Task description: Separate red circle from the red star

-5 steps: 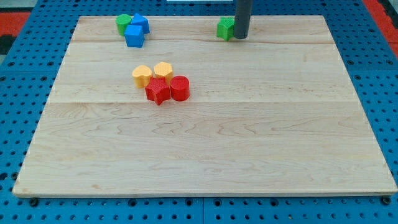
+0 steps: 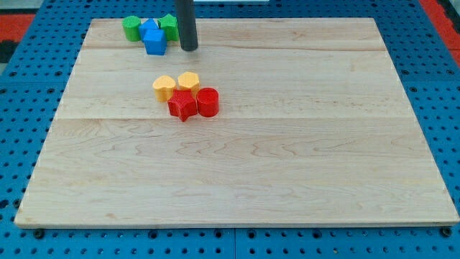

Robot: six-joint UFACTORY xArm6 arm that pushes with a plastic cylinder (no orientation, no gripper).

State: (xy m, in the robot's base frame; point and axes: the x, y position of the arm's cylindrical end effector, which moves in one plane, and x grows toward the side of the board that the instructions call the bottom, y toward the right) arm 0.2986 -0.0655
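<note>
Touching near the board's middle, the red circle point(image 2: 208, 102) sat right of the red star point(image 2: 182, 105). My tip point(image 2: 189, 49), jawless, stood far behind them. Both looked light, rigid, easily slid; I judged pushing the circle's left edge best.

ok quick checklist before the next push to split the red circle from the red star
1. Red circle and red star apart: not ok, they touch side by side.
2. My tip at the red pair: not ok, it is near the view's top, beside the blue block and green block.
3. Path from tip down to the pair clear: not ok, the yellow blocks sit in between, against the pair.
4. Room on the board at the circle's right: ok.
5. Gap between circle and star wide enough for the tip: not ok, they touch.
</note>
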